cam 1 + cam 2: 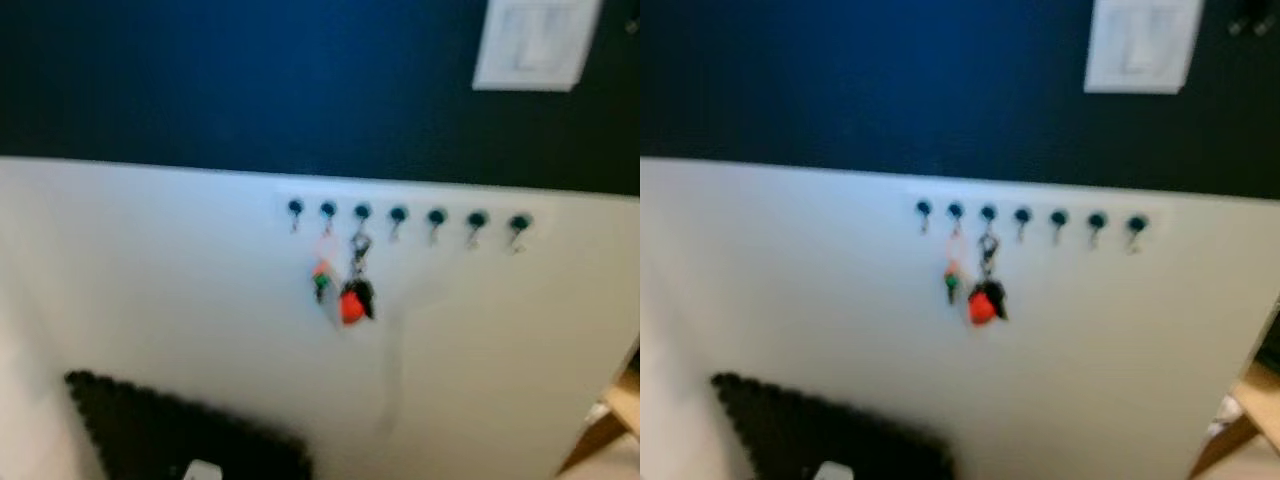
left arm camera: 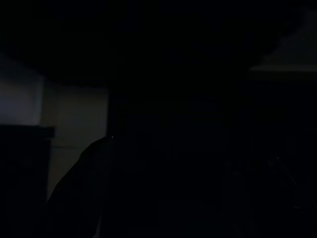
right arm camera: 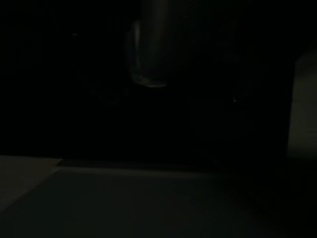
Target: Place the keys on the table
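Nearest the camera, a black scalloped mat (image 1: 170, 435) lies below the row of seven dark round hooks (image 1: 398, 214). Your target, the keys with the red fob (image 1: 352, 298), hangs from the third hook from the left. Gripper finger state cannot be determined. Approach squarely and lift upward off the hook.

My two head eyes face the white wall panel (image 1: 150, 300) and its row of dark hooks (image 1: 400, 215); both wrist views are nearly black
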`<state>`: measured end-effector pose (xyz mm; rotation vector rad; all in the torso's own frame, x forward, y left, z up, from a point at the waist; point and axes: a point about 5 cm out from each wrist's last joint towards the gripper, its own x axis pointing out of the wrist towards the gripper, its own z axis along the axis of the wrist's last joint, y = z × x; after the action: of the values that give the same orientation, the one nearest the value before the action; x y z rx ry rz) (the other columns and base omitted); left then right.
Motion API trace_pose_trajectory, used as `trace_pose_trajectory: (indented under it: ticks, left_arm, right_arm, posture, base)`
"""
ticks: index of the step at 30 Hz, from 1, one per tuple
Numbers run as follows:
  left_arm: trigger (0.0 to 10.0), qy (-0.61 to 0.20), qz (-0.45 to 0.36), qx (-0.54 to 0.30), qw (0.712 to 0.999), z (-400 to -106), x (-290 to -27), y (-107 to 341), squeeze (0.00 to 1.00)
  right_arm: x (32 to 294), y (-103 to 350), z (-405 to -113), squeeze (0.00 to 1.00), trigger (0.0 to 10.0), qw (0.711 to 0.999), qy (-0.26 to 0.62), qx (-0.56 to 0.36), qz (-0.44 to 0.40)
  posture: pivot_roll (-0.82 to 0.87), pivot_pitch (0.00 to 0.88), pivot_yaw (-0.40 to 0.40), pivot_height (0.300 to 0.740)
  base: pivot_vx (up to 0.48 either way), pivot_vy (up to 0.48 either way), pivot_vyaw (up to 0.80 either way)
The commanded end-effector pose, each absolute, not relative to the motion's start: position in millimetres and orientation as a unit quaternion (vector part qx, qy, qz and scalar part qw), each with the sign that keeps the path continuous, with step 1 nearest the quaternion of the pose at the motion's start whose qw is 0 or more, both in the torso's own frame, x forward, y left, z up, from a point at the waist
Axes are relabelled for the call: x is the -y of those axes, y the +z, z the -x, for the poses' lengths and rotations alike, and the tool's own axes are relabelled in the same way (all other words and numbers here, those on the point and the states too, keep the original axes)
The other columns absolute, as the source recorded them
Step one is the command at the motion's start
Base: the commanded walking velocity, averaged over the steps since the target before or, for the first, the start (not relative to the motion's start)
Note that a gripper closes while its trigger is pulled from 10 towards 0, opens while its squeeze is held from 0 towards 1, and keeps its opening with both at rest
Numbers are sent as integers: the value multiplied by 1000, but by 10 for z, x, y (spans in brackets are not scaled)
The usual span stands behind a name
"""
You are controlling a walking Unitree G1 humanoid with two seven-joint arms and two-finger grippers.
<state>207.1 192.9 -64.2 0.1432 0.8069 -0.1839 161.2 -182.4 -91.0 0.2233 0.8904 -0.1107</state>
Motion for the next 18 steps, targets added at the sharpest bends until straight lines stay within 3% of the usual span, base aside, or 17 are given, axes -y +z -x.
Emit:
trace_pose_trajectory:
  ticks: [1,5,14,18]
  left_arm:
    - [10000,-100,-74,-391,912,-2071,-1911,-641,0]
    - [10000,-114,-78,-388,911,-2082,-1887,-634,0]
    - [10000,-121,-76,-386,911,-2065,-1872,-640,0]
    - [10000,-111,-70,-386,913,-2058,-1881,-644,0]
  right_arm:
    - [1844,-906,-1610,0,10000,896,-62,-425,-112]
    - [1837,-918,-1579,0,10000,895,-64,-426,-115]
    - [1845,-924,-1561,0,10000,894,-65,-428,-114]
    - [1852,-914,-1582,0,10000,896,-62,-426,-112]
  posture:
    - [82,0,42,740]
    - [82,0,45,740]
    - [78,0,45,740]
    - [79,0,43,740]
  base:
    - [0,0,0]
    - [0,0,0]
    - [0,-463,0]
    - [0,0,0]
